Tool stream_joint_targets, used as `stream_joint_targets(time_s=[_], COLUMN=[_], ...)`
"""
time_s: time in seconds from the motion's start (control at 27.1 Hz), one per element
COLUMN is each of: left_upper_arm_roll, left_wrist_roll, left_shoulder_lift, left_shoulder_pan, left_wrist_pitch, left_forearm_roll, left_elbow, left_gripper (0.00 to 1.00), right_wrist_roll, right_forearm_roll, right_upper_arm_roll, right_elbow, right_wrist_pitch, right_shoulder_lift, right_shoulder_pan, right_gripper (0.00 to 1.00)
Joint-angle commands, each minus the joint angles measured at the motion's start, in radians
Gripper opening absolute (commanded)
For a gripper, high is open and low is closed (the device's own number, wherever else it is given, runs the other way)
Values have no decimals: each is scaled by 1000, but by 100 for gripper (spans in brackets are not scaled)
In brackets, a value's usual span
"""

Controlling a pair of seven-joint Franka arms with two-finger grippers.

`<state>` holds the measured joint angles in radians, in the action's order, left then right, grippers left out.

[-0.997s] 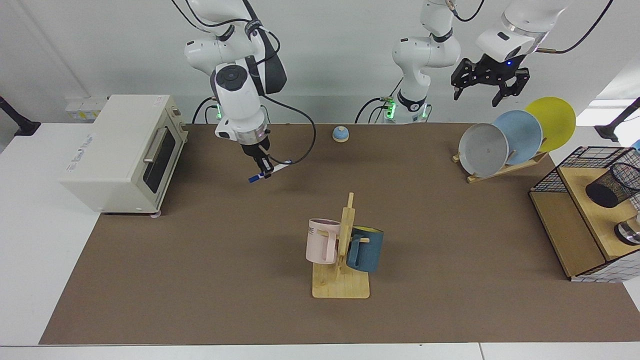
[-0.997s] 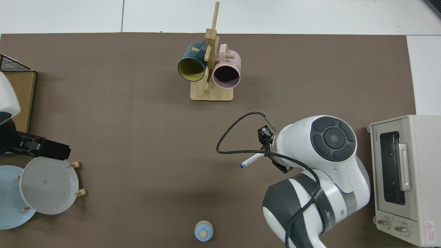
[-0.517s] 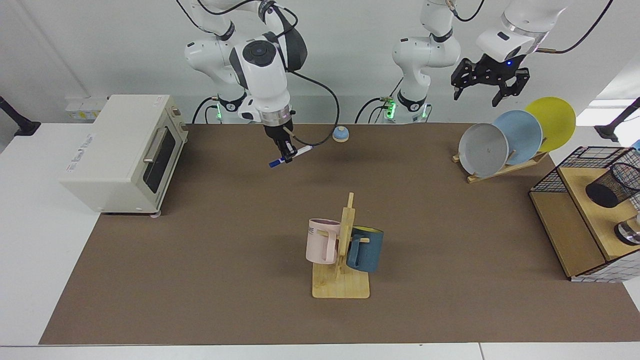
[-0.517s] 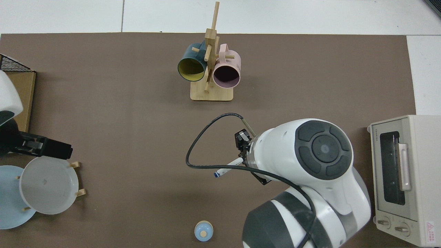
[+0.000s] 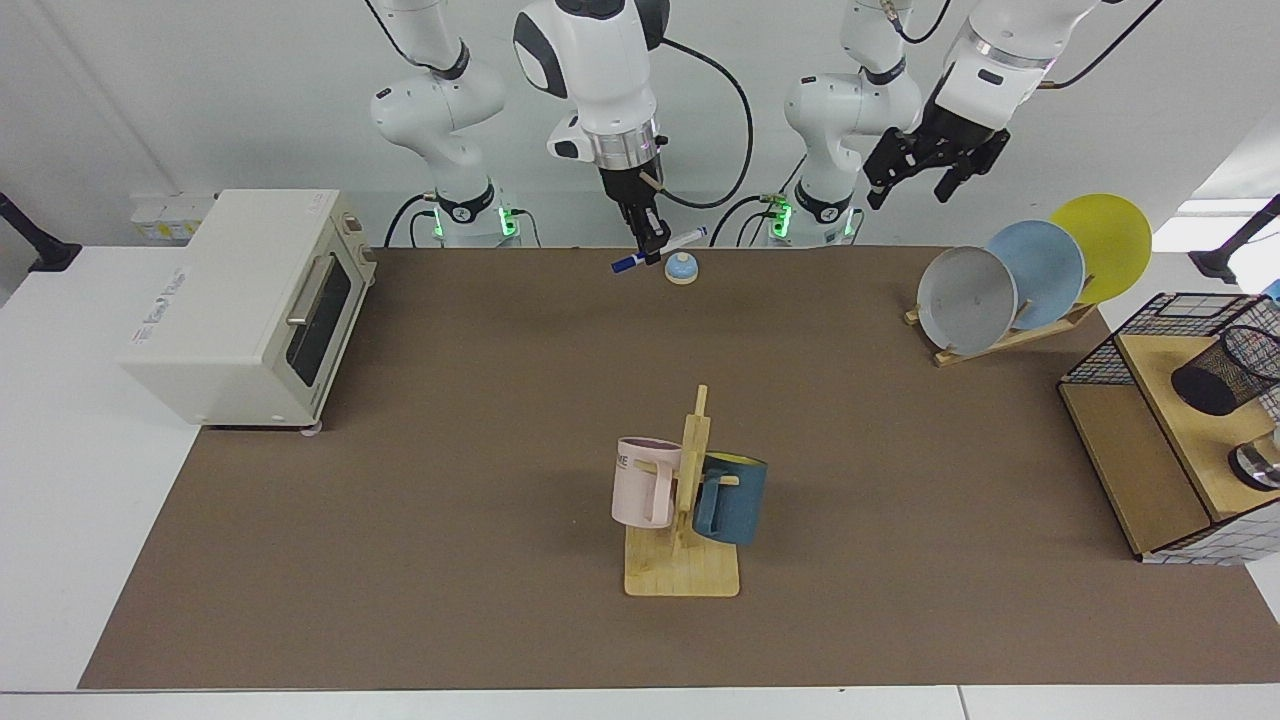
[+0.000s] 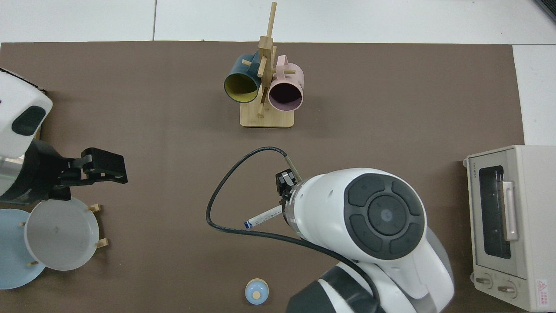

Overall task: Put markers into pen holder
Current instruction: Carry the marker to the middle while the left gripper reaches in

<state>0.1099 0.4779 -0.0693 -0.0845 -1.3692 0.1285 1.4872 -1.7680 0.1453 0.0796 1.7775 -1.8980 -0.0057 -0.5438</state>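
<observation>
in the top view the right arm's white wrist housing is covering the right gripper [image 5: 648, 238] and the near end of the marker [image 6: 262, 216]. the pen holder [image 5: 1228, 370] is being cropped by the facing view's edge, as is the wire basket [image 5: 1180, 310]. the blue plate [image 6: 11, 256] is running off the top view's edge.

Our right gripper [image 5: 650, 240] hangs high over the table's far edge, wrist pointing down, fingers clamped on sth slim. Our left gripper [image 5: 920, 175] is raised w/ fingers spread, tilted down toward the table's middle; seen from above it's at [image 6: 102, 167].
</observation>
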Motion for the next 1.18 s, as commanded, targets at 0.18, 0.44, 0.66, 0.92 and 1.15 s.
stream_joint_targets(time_s=[0.18, 0.44, 0.66, 0.92, 1.15], left_upper_arm_roll=[22, 37, 48, 47, 48], left_wrist_roll=[364, 423, 343, 69, -166], left_shoulder_lift=[-24, -26, -21, -15, -17], left_shoulder_pan=[-11, -11, 2, -3, -3], left_wrist_pitch=[-41, -39, -57, -62, -68], left_forearm_roll=[100, 118, 114, 99, 91], left_elbow=[31, 47, 36, 30, 30], left_gripper=[100, 100, 100, 100, 100], right_wrist_roll=[-148, -172, -172, -174, -188], right_forearm_roll=[22, 22, 22, 23, 25], right_upper_arm_roll=[-4, -4, -6, -4, -4], right_elbow=[-194, -237, -242, -244, -273], right_wrist_pitch=[17, 22, 23, 20, 22], right_shoulder_lift=[115, 139, 142, 144, 155], right_shoulder_pan=[-1, 1, 2, 2, 2], right_gripper=[0, 0, 0, 0, 0])
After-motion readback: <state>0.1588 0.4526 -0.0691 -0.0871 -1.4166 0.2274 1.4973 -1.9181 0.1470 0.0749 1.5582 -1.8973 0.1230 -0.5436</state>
